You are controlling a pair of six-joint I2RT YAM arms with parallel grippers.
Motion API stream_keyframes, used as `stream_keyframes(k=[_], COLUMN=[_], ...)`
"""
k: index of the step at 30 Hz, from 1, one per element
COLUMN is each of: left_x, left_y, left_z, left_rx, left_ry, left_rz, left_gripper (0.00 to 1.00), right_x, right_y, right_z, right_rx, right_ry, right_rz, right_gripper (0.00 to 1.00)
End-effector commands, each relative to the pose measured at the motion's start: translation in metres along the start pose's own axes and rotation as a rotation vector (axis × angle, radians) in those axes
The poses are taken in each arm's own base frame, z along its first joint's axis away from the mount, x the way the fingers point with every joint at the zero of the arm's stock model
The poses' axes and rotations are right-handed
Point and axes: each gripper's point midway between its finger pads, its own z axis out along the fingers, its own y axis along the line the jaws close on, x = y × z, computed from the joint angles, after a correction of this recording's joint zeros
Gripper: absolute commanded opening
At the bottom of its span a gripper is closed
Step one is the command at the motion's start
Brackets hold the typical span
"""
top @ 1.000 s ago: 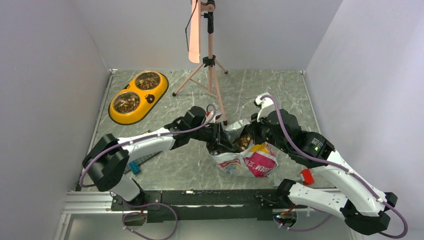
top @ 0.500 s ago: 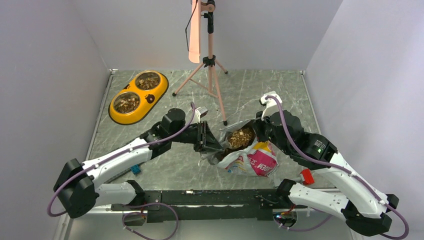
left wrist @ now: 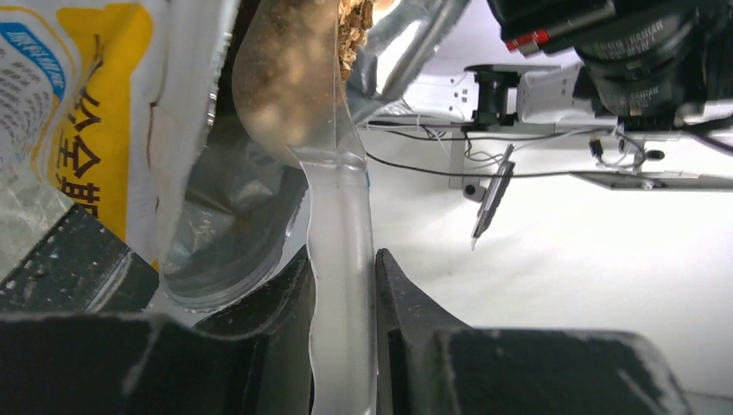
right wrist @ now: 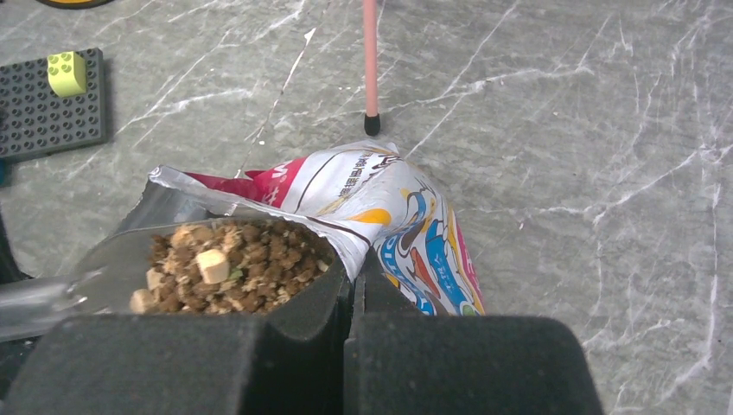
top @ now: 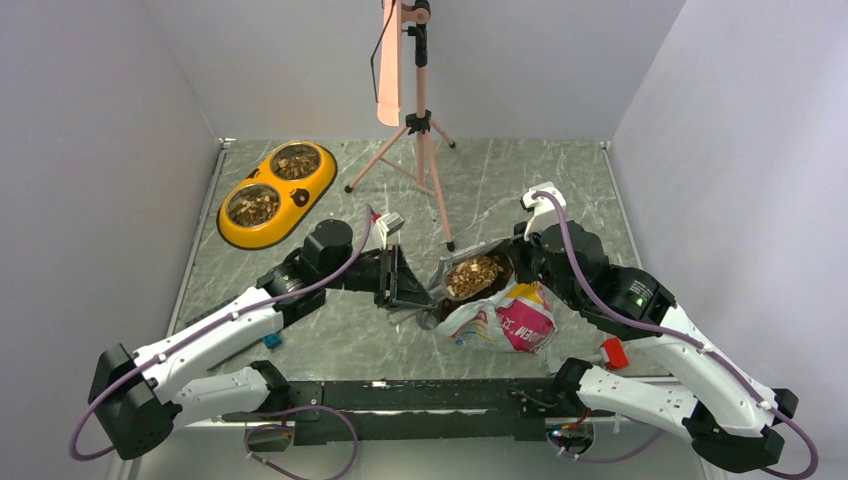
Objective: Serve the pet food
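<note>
The pet food (top: 474, 274) fills a clear plastic scoop (top: 462, 281) at the mouth of the cartoon-printed bag (top: 505, 322). My left gripper (top: 408, 288) is shut on the scoop's handle (left wrist: 342, 259), just left of the bag. In the left wrist view the scoop bowl (left wrist: 290, 78) rises beside the bag (left wrist: 78, 130), with kibble (left wrist: 354, 17) at its top. My right gripper (top: 516, 264) is shut on the bag's upper edge (right wrist: 346, 246) and holds it open. The right wrist view shows the kibble heap (right wrist: 233, 264) beside its fingers.
A yellow double dish (top: 232, 228) with kibble in both steel bowls sits at the far left. A pink tripod (top: 421, 125) stands at the back centre, one foot (right wrist: 371, 125) close behind the bag. A dark studded plate (right wrist: 47, 121) with a yellow brick (right wrist: 67, 72) lies to the left.
My left arm has risen and lifted the scoop to the mouth of the bag, loaded with kibble. My right gripper has kept its hold on the bag's edge.
</note>
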Motion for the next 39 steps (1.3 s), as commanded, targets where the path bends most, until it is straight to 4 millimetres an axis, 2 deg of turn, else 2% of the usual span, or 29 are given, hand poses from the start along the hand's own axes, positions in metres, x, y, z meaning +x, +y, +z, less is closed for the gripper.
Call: stream_keyframes(k=[1, 3, 4, 9, 11, 14, 16, 24, 28, 32, 35, 39], left_x=[0.004, -0.001, -0.003, -0.008, -0.012, -0.017, -0.013, -0.001, 0.002, 0.012, 0.020, 0.015], left_y=[-0.012, 0.004, 0.006, -0.001, 0.005, -0.005, -0.007, 0.017, 0.014, 0.020, 0.017, 0.018], left_z=[-0.014, -0.018, -0.020, -0.020, -0.017, -0.021, -0.026, -0.024, -0.021, -0.030, -0.033, -0.030], left_rx=[0.081, 0.069, 0.089, 0.139, 0.156, 0.255, 0.263, 0.186, 0.236, 0.205, 0.225, 0.229], left_ry=[0.005, -0.011, -0.010, -0.023, 0.003, -0.013, -0.024, -0.001, 0.041, 0.024, 0.056, 0.029], left_rz=[0.252, 0.265, 0.266, 0.337, 0.335, 0.336, 0.352, 0.365, 0.356, 0.395, 0.385, 0.381], left_gripper=[0.00, 0.00, 0.00, 0.00, 0.00, 0.00, 0.00, 0.00, 0.00, 0.00, 0.00, 0.00], right_x=[-0.035, -0.035, -0.035, -0.037, -0.037, -0.038, -0.039, -0.039, -0.041, -0.043, -0.042, -0.044], right_y=[-0.010, -0.009, -0.009, -0.010, -0.009, -0.008, -0.009, -0.011, -0.007, -0.008, -0.006, -0.001], right_z=[-0.012, -0.012, -0.012, -0.015, -0.014, -0.014, -0.015, -0.014, -0.011, -0.014, -0.012, -0.009], right_rx=[0.035, 0.033, 0.031, 0.031, 0.029, 0.025, 0.031, 0.041, 0.028, 0.033, 0.022, 0.008], right_ry=[-0.142, -0.143, -0.141, -0.141, -0.140, -0.136, -0.138, -0.138, -0.137, -0.137, -0.134, -0.133], right_rz=[0.046, 0.047, 0.046, 0.044, 0.045, 0.042, 0.044, 0.038, 0.029, 0.031, 0.024, 0.028], right_gripper=[0.00, 0.00, 0.00, 0.00, 0.00, 0.00, 0.00, 0.00, 0.00, 0.00, 0.00, 0.00])
